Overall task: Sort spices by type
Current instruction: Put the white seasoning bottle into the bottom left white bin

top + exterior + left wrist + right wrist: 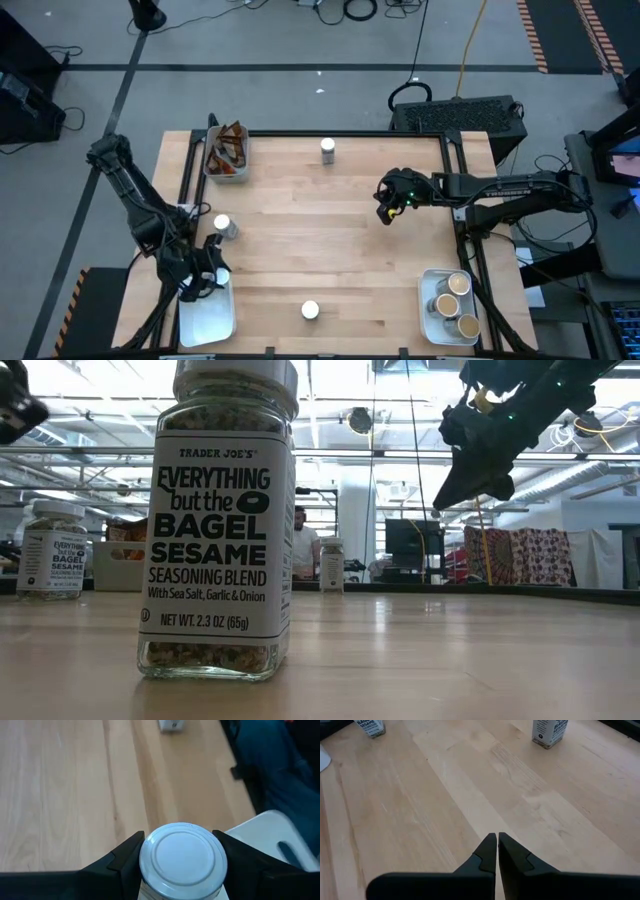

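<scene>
Left gripper [182, 857] pinches jar [182, 862] by tray [205, 315] at 7 o'clock | right gripper [497, 851] pressed together, empty, 3 o'clock | you risk clipping the rim, tipping it.

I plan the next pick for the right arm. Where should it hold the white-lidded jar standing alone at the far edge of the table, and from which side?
Probably from above, fingers closing across the glass body just under the lid. The jar stands upright with bare table around it, so a top-down approach looks unobstructed. The right gripper, now shut, must open first.
</scene>
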